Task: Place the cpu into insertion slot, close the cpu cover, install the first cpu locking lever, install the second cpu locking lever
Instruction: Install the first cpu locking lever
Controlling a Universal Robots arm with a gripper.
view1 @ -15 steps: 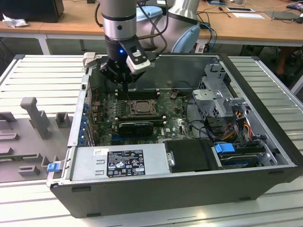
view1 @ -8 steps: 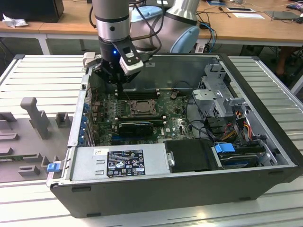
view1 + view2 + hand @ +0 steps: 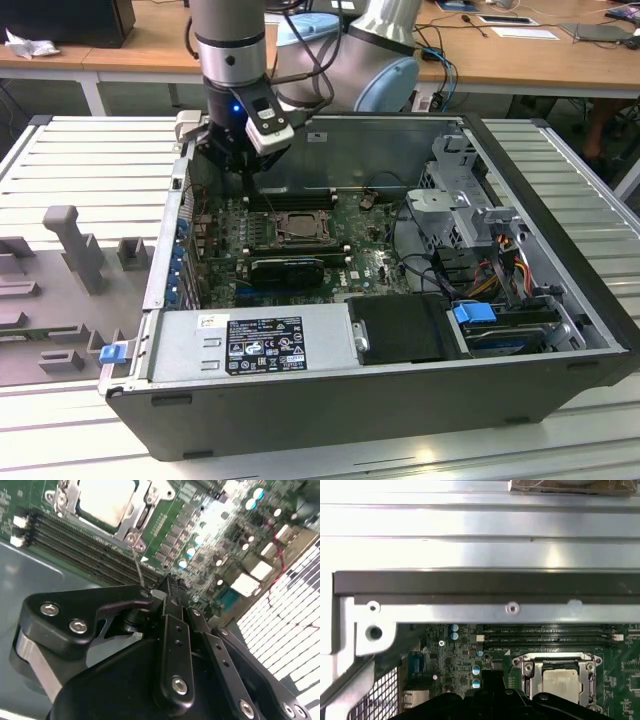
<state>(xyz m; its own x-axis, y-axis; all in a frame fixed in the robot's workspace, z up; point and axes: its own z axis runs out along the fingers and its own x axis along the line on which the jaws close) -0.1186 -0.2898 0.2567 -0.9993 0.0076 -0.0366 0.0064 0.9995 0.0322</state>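
Note:
The cpu (image 3: 107,500) lies flat in the insertion slot (image 3: 525,669), silver top up; the exterior view shows the cpu (image 3: 297,232) mid-board. The cpu cover (image 3: 555,660) is folded down around it as a metal frame. A thin locking lever rod (image 3: 137,565) rises from a corner of the socket up to my fingertips. My gripper (image 3: 169,582) is shut, and whether it pinches the rod is hidden. In the exterior view the gripper (image 3: 246,172) hangs just behind the socket, towards that view's left. The black gripper (image 3: 490,682) also sits beside the socket in the first wrist view.
Long black memory slots (image 3: 75,542) run beside the socket, close to the case wall (image 3: 485,582). A black card (image 3: 288,268) stands in front of the socket, then the power supply (image 3: 255,340). A drive cage (image 3: 465,210) and cables fill the exterior view's right. Grey fixture blocks (image 3: 70,240) sit outside the case.

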